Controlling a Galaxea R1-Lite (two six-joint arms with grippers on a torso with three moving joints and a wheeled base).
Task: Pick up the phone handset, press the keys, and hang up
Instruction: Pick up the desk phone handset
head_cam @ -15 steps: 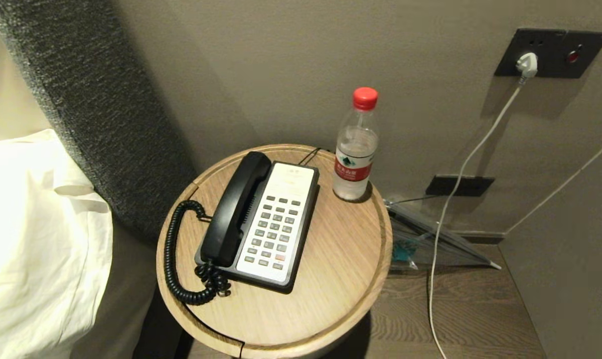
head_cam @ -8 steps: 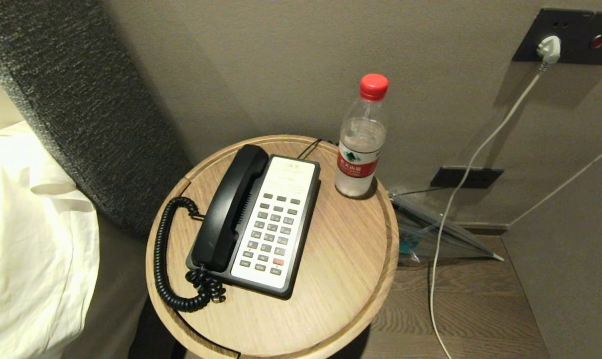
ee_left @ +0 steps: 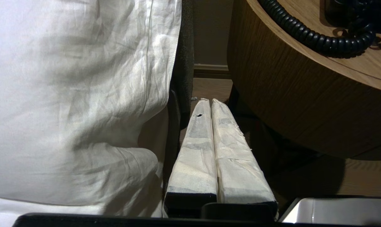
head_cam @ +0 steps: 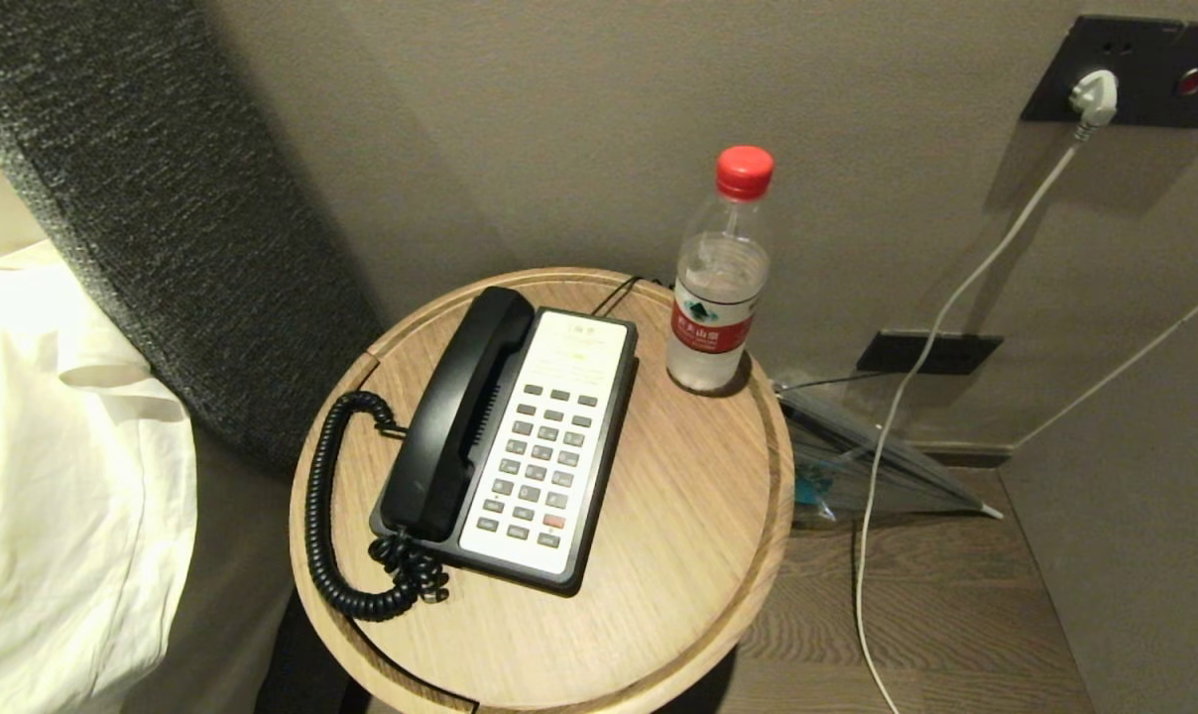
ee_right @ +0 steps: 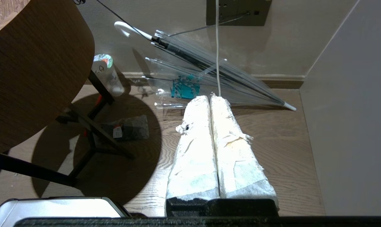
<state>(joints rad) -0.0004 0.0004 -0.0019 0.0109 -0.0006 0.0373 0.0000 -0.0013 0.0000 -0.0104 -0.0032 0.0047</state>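
Observation:
The black phone handset [head_cam: 457,415] lies in its cradle on the left side of the black-and-white phone base [head_cam: 549,448], whose grey keys [head_cam: 542,466] face up. Its coiled cord [head_cam: 333,516] loops over the round wooden table [head_cam: 658,535]; part of the coiled cord [ee_left: 316,41] also shows in the left wrist view. Neither arm is in the head view. My left gripper [ee_left: 211,101] hangs low between the bed linen and the table's side, white-wrapped fingers pressed together, empty. My right gripper [ee_right: 210,97] hangs above the floor right of the table, also shut and empty.
A water bottle with a red cap [head_cam: 718,288] stands to the right of the phone, near its far end. White bedding [head_cam: 54,476] and a grey headboard [head_cam: 163,198] are left of the table. A clear umbrella [ee_right: 209,75], a white cable [head_cam: 897,416] and a wall [head_cam: 1135,555] crowd the right side.
The whole head view shifted during the first half second, so the table and phone look slightly larger; since then it holds still. Nothing on the table moved.

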